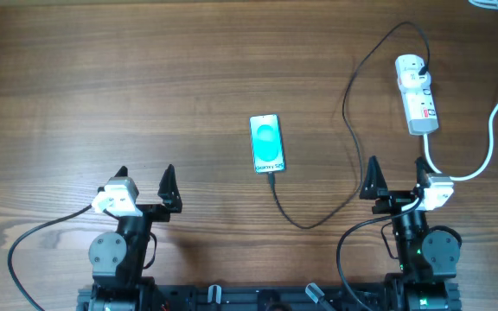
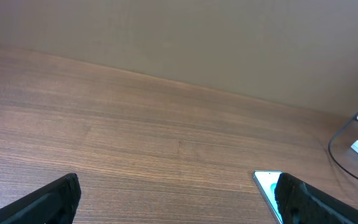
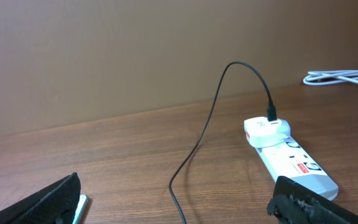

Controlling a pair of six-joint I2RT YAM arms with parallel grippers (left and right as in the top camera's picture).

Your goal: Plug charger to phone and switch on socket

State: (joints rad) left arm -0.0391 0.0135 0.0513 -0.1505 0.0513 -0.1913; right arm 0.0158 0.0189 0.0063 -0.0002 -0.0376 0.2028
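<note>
The phone (image 1: 266,144) lies flat at the table's middle, its cyan screen up, the text band at the near end. The thin black charger cable (image 1: 350,95) runs from the adapter on the socket (image 1: 416,95), loops down and ends with its tip against the phone's near edge (image 1: 271,175). The socket is a white power strip at the far right; it also shows in the right wrist view (image 3: 294,165). My left gripper (image 1: 145,183) is open and empty, left of the phone. My right gripper (image 1: 398,177) is open and empty, below the socket.
A thick white cord (image 1: 491,112) curves from the socket's near end up to the far right corner. The phone's corner shows in the left wrist view (image 2: 267,183). The table's far edge meets a plain wall (image 2: 179,37).
</note>
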